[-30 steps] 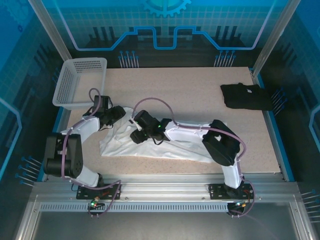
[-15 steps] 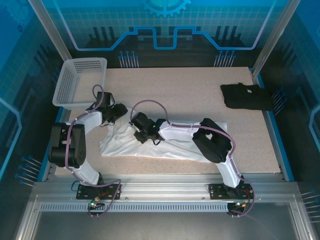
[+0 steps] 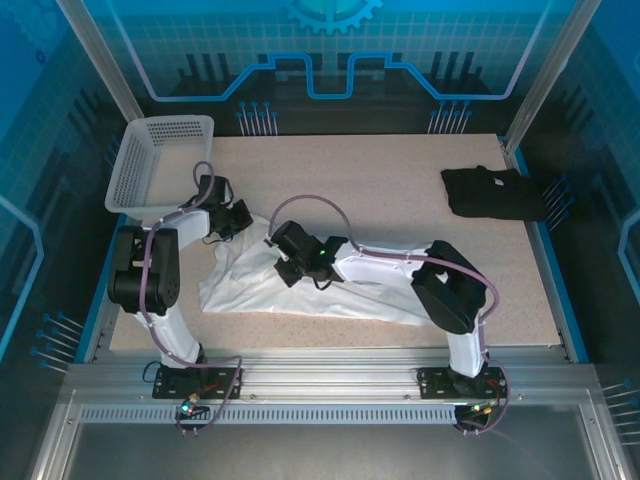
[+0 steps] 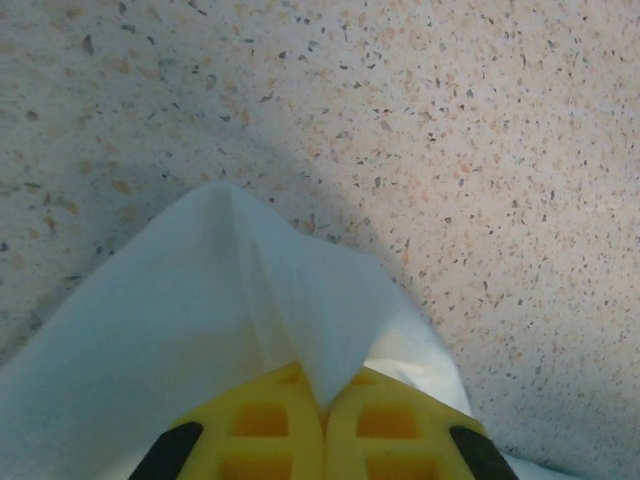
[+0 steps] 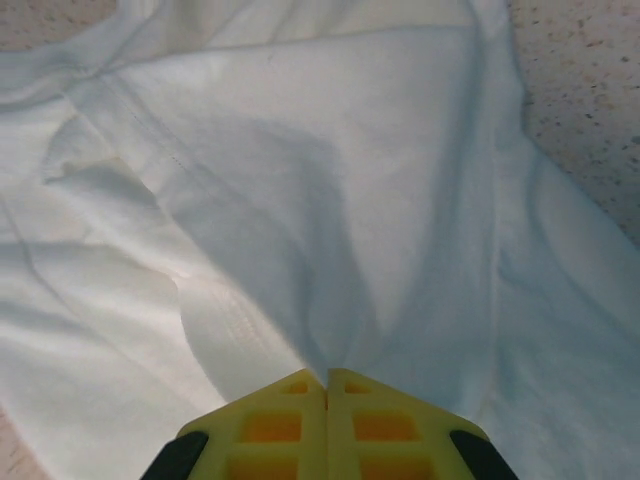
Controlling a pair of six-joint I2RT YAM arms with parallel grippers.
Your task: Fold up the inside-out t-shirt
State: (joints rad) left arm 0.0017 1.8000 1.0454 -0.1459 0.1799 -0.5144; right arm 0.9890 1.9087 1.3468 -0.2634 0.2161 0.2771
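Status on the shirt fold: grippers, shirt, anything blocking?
Left gripper shut on shirt edge. Right gripper shut on a shirt pleat. Shirt crumpled, not yet folded. Black garment, basket well apart.

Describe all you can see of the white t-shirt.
The white t-shirt is soft, wrinkled cloth with stitched seams showing. It lies crumpled on the speckled table, toward the near edge, partly under the right arm. The left claw is shut on an edge of it, raising a peak; the right claw is shut on a fold farther in.
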